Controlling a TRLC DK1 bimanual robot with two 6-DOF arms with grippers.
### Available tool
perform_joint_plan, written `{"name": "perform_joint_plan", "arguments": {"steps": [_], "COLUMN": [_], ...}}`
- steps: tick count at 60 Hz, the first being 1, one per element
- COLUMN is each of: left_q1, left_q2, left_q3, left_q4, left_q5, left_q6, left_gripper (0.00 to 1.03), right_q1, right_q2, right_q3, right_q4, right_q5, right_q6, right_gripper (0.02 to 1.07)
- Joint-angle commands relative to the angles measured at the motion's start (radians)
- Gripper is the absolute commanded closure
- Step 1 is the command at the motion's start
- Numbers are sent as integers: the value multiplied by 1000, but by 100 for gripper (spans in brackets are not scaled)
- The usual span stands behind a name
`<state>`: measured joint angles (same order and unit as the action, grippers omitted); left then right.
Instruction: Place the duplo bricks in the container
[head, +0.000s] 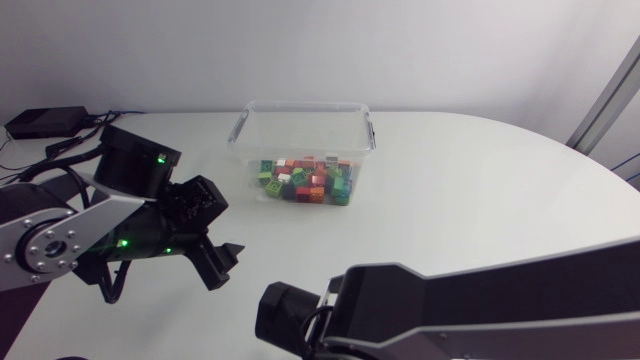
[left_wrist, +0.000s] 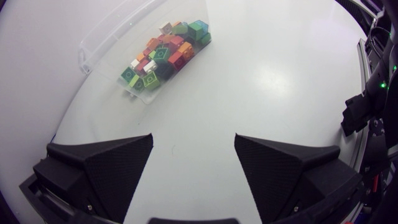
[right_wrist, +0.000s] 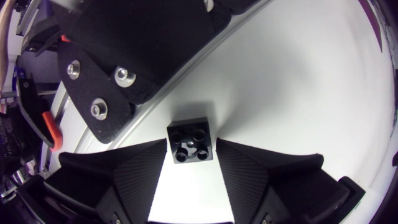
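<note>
Looking down, we find the container (head: 300, 104) at upper centre holding many bricks (head: 305, 182). Left wrist: left gripper (left_wrist: 193, 149) fingers released, empty. Right wrist: right gripper (right_wrist: 191, 155) fingers grasping a black brick (right_wrist: 189, 142) on the counter (right_wrist: 298, 93), undelivered.

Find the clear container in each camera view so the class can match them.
Head view: clear container, far middle of the white table.
Left wrist view: ahead of the open left gripper.
Right wrist view: not in it; only the black brick.
Shared landmark: the white table.
</note>
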<state>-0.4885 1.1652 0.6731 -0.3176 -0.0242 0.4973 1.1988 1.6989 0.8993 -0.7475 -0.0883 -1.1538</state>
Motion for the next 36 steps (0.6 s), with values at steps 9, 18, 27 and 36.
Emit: {"name": "perform_joint_plan", "arguments": {"steps": [9, 18, 27, 36], "left_q1": [7, 8, 13, 11], "left_q2": [-18, -18, -16, 1], "left_q3": [-23, -17, 5, 34], "left_q4": [-12, -14, -14, -12], "left_q5": [7, 7, 9, 9], "left_q6": [23, 24, 12, -19], "left_gripper": [12, 12, 12, 12], "right_q1": [35, 7, -82, -208], "right_q2": [19, -36, -119, -156], "right_q3": [-53, -82, -77, -28], "right_q4": [79, 102, 76, 45], "right_q5": [39, 45, 44, 32], "right_q6": [51, 88, 92, 92], "right_gripper": [70, 72, 74, 74]}}
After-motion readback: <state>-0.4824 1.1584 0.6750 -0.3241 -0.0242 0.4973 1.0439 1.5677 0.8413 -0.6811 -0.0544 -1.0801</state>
